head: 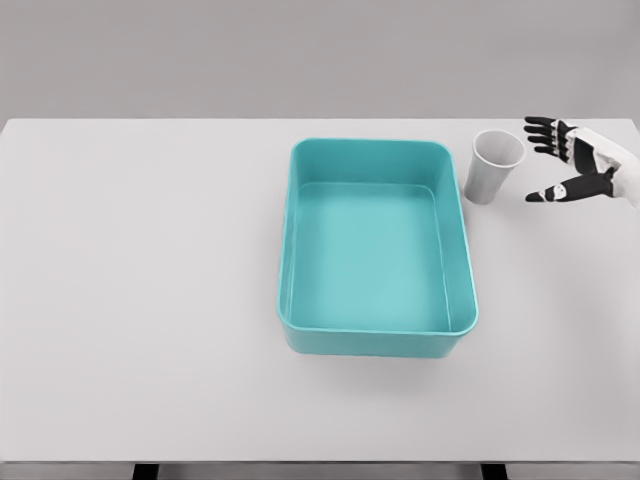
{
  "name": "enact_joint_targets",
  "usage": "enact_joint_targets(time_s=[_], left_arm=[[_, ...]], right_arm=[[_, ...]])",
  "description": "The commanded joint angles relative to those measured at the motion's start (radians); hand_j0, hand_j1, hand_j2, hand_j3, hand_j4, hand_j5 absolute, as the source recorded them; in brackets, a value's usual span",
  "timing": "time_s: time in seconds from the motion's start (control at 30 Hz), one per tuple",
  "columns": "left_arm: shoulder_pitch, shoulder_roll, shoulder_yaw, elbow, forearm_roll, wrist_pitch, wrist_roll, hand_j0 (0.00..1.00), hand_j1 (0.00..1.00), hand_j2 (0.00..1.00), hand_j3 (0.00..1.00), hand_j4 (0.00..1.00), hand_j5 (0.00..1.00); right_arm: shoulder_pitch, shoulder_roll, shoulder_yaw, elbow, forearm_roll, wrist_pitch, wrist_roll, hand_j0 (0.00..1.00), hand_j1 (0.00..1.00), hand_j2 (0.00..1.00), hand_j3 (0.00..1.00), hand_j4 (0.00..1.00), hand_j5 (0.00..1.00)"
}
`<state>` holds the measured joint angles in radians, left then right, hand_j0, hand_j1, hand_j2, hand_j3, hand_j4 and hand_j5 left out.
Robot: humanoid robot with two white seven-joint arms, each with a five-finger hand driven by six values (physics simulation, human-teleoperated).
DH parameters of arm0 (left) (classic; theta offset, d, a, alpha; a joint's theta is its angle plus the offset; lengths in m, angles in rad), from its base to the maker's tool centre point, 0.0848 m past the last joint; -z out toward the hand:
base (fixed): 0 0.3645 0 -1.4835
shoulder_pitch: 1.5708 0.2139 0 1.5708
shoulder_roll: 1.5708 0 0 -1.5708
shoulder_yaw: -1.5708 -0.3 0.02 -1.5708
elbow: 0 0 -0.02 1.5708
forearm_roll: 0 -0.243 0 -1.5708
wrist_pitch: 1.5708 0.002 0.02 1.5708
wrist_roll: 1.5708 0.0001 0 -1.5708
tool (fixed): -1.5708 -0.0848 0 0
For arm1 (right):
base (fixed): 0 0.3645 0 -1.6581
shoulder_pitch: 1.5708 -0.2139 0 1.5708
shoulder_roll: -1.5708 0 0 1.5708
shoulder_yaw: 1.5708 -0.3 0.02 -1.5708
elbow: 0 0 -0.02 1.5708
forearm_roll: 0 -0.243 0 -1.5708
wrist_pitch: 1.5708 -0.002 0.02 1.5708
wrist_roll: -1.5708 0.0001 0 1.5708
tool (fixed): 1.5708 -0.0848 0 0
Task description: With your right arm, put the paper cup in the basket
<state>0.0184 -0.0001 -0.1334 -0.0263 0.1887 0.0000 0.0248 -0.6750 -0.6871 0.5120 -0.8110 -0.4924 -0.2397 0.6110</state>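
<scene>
One paper cup [494, 166] stands upright on the white tabletop [140, 300], just beside the far right corner of the basket [376, 342]. The basket is a teal tub with nothing inside it. I see my right hand [572, 160] coming in from the right edge, near the cup but not touching it. Its black fingers [543, 134] are spread wide, with the thumb low and the other fingers high, and it holds nothing. The palm faces the cup.
</scene>
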Motion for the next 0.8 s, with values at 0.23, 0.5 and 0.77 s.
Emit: enact_joint_targets(time_s=[0.23, 0.5, 0.77], left_arm=[[0.000, 0.000, 0.000, 0.000, 0.000, 0.000, 0.000, 1.00, 1.00, 1.00, 1.00, 1.00, 1.00], [0.000, 0.000, 0.000, 0.000, 0.000, 0.000, 0.000, 1.00, 1.00, 1.00, 1.00, 1.00, 1.00], [0.000, 0.000, 0.000, 0.000, 0.000, 0.000, 0.000, 1.00, 1.00, 1.00, 1.00, 1.00, 1.00]], right_arm=[[-0.011, 0.037, -0.003, 0.044, -0.001, 0.000, 0.000, 1.00, 1.00, 1.00, 1.00, 1.00, 1.00], [-0.025, 0.052, -0.003, 0.087, 0.000, 0.000, 0.000, 1.00, 1.00, 1.00, 1.00, 1.00, 1.00], [-0.048, 0.074, -0.003, 0.121, 0.014, 0.000, 0.000, 1.00, 1.00, 1.00, 1.00, 1.00, 1.00]])
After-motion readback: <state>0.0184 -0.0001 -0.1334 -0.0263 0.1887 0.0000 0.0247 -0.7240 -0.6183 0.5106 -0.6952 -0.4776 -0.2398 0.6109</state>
